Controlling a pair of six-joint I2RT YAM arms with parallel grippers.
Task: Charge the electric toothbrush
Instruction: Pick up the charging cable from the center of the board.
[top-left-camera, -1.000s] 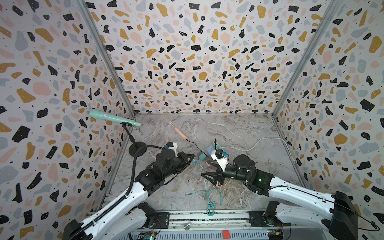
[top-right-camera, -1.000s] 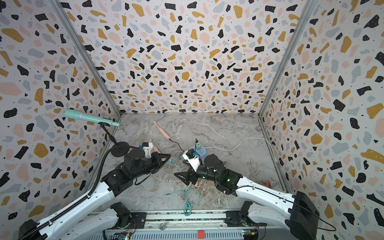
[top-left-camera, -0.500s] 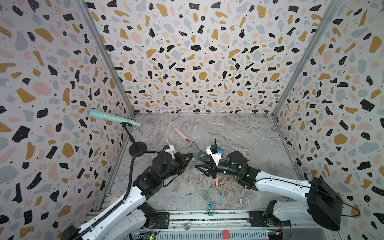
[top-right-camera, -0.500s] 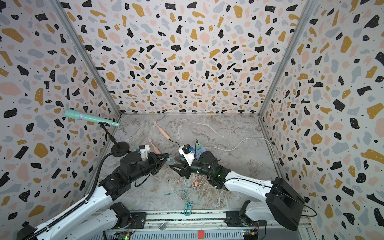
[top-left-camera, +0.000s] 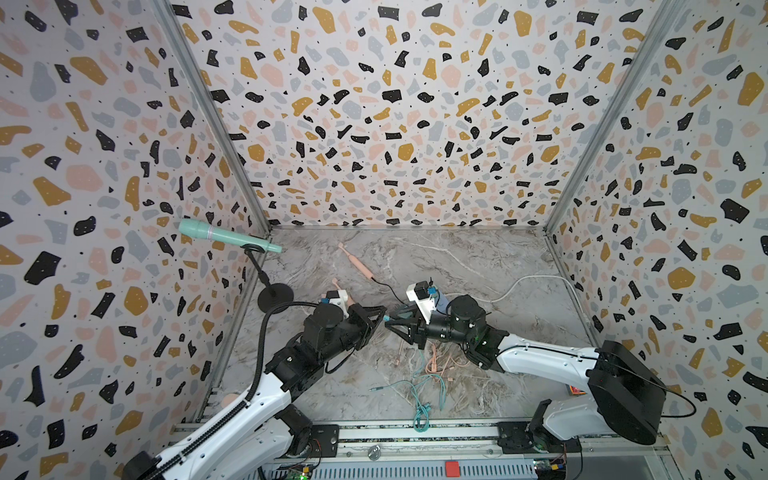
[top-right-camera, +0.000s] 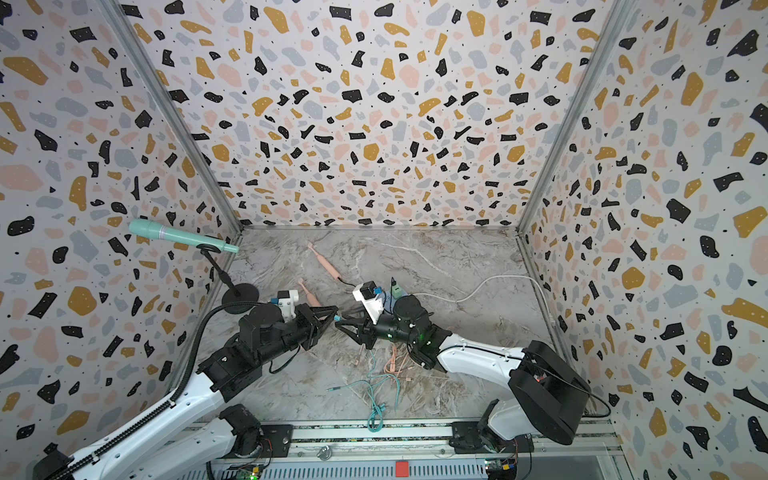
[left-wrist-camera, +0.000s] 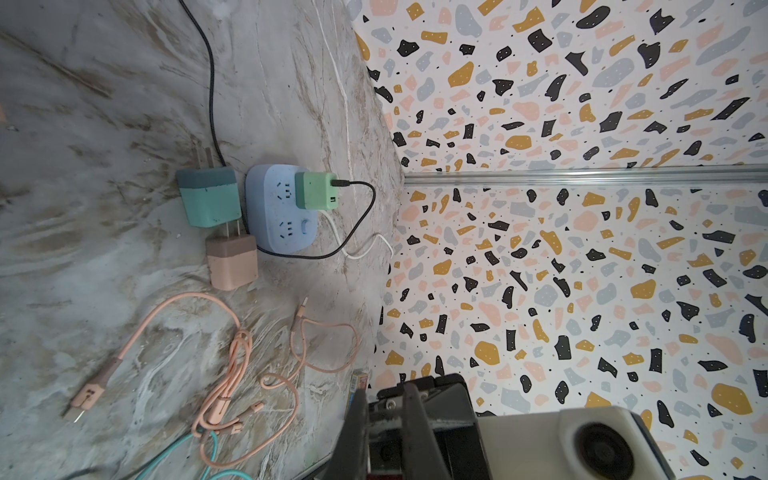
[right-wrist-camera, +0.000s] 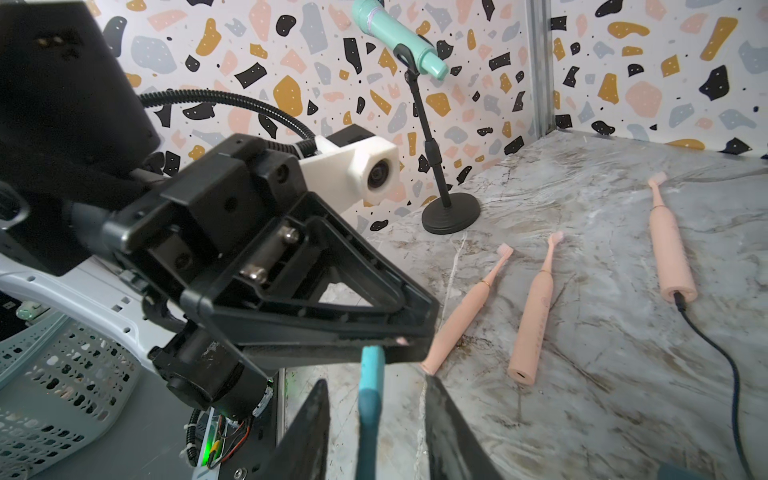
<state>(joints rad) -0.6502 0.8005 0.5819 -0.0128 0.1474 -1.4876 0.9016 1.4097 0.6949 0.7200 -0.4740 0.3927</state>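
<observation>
I am pinching the teal plug (right-wrist-camera: 371, 365) in my left tool (right-wrist-camera: 399, 345), which is shut on its tip. My right tool (right-wrist-camera: 374, 380) is standing open around the same plug, with fingers (right-wrist-camera: 309, 419) either side and not touching it. Both are hanging above the middle of the tabletop (top-left-camera: 478, 257), and the teal cable (top-left-camera: 419, 390) is lying tangled near the front edge.

I am judging the brushes to be light and stiff. Their smooth, round plastic is likely to roll on the tabletop and slip in a loose pinch. I am thinking of taking hold on the thick handle around mid-length. That is keeping me clear of the thin neck and bristles, which look like the fragile part, and clear of the base end, where the port is showing as a dark hole.

The slim brush (right-wrist-camera: 469, 309) and the thick brush (right-wrist-camera: 534, 316) are lying side by side, not touching, near the left edge about halfway back, close to the stand (right-wrist-camera: 451, 216). Their heads are pointing toward the back edge. The wired brush (right-wrist-camera: 671, 249) is lying nearer the back edge, with a black lead (right-wrist-camera: 706, 332) already sitting in its base.

All three are pale pink, tapering from a round handle to a narrow neck and a small pink head. The slim brush is wearing a gold ring at the neck.
</observation>
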